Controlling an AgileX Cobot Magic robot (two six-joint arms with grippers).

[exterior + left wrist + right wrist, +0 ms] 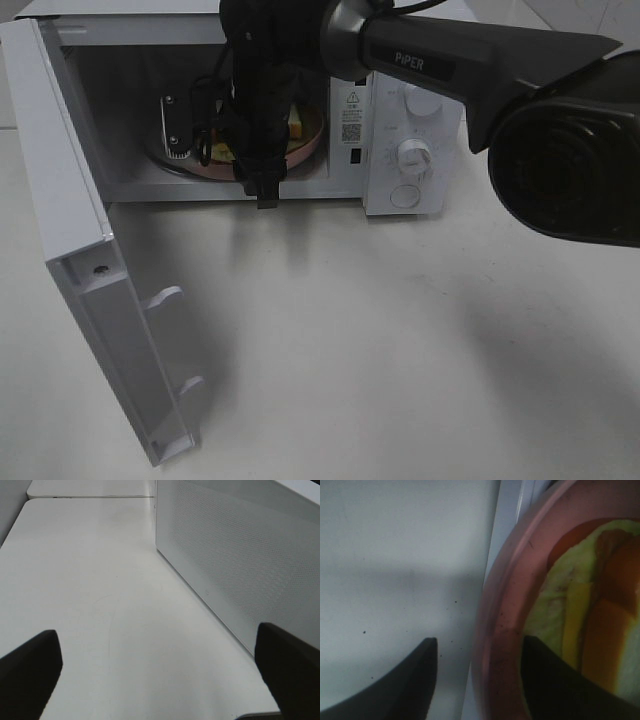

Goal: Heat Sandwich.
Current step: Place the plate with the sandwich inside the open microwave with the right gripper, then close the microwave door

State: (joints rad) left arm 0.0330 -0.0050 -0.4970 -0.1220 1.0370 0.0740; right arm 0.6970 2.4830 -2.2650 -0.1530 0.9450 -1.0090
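Inside microwave [415, 150] cavity: sandwich [590, 630] on pink plate [505, 605]. Right gripper [479, 641] part-open, straddling plate rim, no clamp. Left gripper [157, 630] wide, empty, beside microwave wall. Risk: inner finger hooks rim on retreat, drags plate out.

A white microwave [415, 140], door [80, 300] open, pink plate [306, 158] inside, on white table [420, 350].

The right arm [440, 55] stretched in from the right across the top of the high view, wrist bent downward. The right hand [479, 647] pointed down and forward, its two dark fingers [415, 680] parted. The left hand [157, 642] hung low with its tips spread wide.
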